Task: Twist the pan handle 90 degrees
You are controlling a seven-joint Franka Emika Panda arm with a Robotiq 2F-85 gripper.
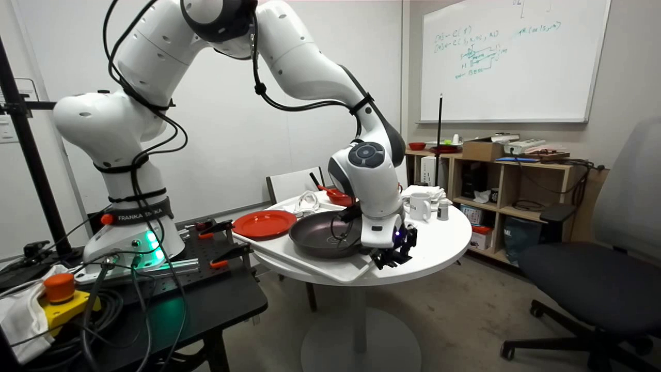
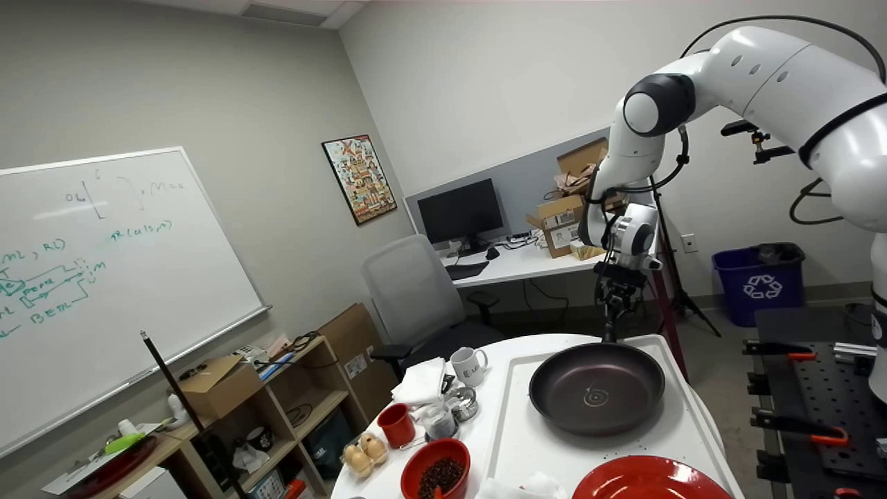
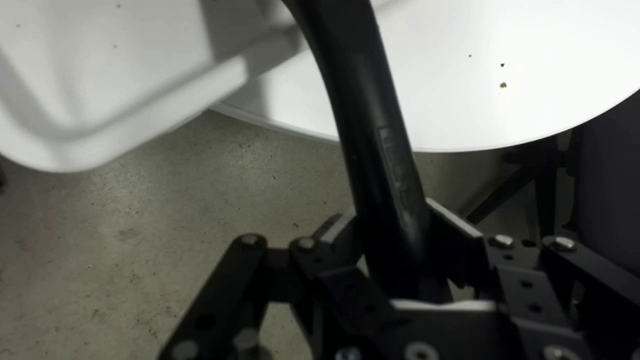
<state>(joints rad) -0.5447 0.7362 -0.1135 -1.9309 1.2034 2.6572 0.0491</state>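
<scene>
The black frying pan (image 1: 321, 238) sits on a white tray, and shows whole in an exterior view (image 2: 597, 391). Its dark handle (image 2: 609, 328) points away from the red plate, out over the table's edge. In the wrist view the handle (image 3: 370, 115) runs from the top down between the fingers. My gripper (image 3: 391, 212) is shut on the handle, with a finger against each side. The gripper shows at the handle's outer end in both exterior views (image 1: 395, 250) (image 2: 617, 298). The far end of the handle is hidden in the jaws.
The white tray (image 2: 516, 443) lies on a round white table (image 1: 446, 248). A red plate (image 1: 264, 223) is beside the pan. A mug (image 2: 469, 366), a red bowl (image 2: 450, 450), a red cup (image 2: 396, 424) and eggs (image 2: 364, 454) stand across the table. An office chair (image 1: 594, 268) is near.
</scene>
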